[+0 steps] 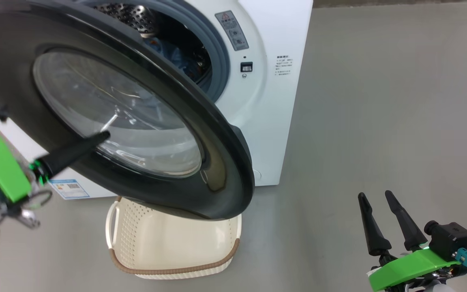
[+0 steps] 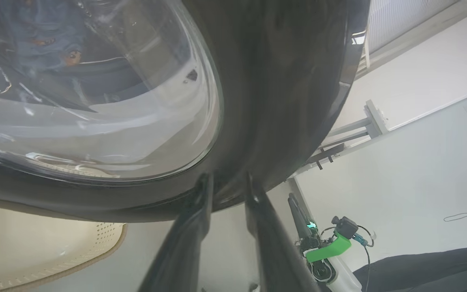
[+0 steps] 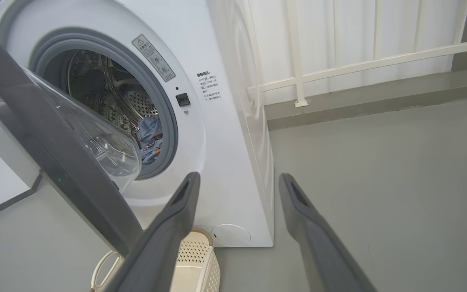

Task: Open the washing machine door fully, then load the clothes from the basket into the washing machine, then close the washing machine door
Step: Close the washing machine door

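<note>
Clothes (image 3: 151,138) in washing machine (image 3: 225,154), clearest from right wrist view.

One washing machine (image 1: 274,32), with one door (image 1: 225,162) and one round glass window (image 1: 116,113) set in that door. One drum (image 3: 95,81). One basket (image 1: 168,251), of which one handle (image 1: 112,219) shows clearly. One heap of clothes (image 3: 150,138); how many garments make it up cannot be told. Two claws, the left claw (image 2: 227,178) and the right claw (image 1: 375,194), each with two dark fingers (image 1: 373,227), so four in all. On the machine's front there are two stickers, one grey warning sticker (image 1: 232,30) and one blue-edged label (image 1: 69,188), plus one block of small print (image 1: 284,65), one small dark square (image 1: 246,67) and one round cap (image 3: 230,234)
</note>
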`<state>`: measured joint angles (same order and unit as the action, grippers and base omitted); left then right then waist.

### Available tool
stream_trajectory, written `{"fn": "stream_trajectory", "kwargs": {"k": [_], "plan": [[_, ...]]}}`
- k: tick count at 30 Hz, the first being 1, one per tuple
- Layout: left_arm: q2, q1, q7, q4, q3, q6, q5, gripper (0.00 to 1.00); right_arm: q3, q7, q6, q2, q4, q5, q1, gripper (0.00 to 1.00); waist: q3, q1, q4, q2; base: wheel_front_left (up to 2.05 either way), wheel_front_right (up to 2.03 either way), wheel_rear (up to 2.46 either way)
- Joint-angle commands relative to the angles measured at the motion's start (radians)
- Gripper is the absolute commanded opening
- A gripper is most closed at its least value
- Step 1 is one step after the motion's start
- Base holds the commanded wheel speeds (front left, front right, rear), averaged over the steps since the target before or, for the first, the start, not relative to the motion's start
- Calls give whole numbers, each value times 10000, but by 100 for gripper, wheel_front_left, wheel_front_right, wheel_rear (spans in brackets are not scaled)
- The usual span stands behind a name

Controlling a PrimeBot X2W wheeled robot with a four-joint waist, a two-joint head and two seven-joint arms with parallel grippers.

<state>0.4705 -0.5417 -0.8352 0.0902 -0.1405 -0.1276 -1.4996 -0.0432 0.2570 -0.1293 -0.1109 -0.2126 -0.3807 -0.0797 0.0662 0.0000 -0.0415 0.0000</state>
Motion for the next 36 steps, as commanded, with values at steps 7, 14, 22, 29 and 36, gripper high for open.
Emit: {"fn": "stream_trajectory", "kwargs": {"k": [7,14,22,29,36], "plan": [[845,1273,1117,-866,302,-31,500,100,-282,48,-14,-184,215,-42,112,100,-179,0,72,0,0,0,0],[1077,2684,2741,-980,161,-31,768,100,-198,48,-14,-252,240,-66,231,100,-171,0,-36,0,0,0,0],[1316,3904,4901,-637,-344,-31,1089,100,-102,48,-14,-332,253,-61,307,100,-141,0,-309,0,0,0,0],[1694,4651,7158,-25,-1313,-31,1659,100,-58,48,-14,-400,220,-60,376,100,-183,0,-653,0,0,0,0],[1879,4788,9627,775,-2376,-31,2232,100,-10,48,-14,-425,221,-52,407,100,-199,0,-897,0,0,0,0]]}}
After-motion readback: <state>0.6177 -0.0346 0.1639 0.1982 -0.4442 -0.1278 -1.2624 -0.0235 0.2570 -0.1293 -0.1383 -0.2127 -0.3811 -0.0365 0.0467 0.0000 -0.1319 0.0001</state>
